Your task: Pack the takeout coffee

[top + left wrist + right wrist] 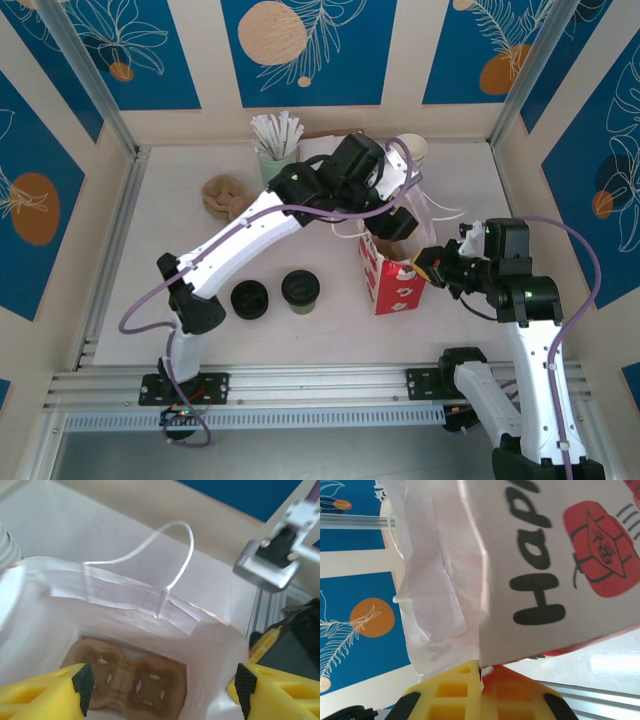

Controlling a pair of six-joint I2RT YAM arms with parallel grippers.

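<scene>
Red-and-white paper bag [393, 288] pinched open; the takeout coffee, a small olive-green paper cup with a round black plastic lid [300, 289], not yet packed.
The right gripper [480, 677] was clenched on the bag's rim. The left gripper [164, 687] was held over the mouth, jaws parted and empty. The cup was seen upright on the white table [330, 330], left of the bag. It should be gripped below the lid and lowered level into the brown cardboard carrier [125, 680], whose near edge was cut off.

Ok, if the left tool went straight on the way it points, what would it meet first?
Likely the brown cup carrier lying at the bottom of the open paper bag. The left tool points down into it, though depth is unclear.
</scene>
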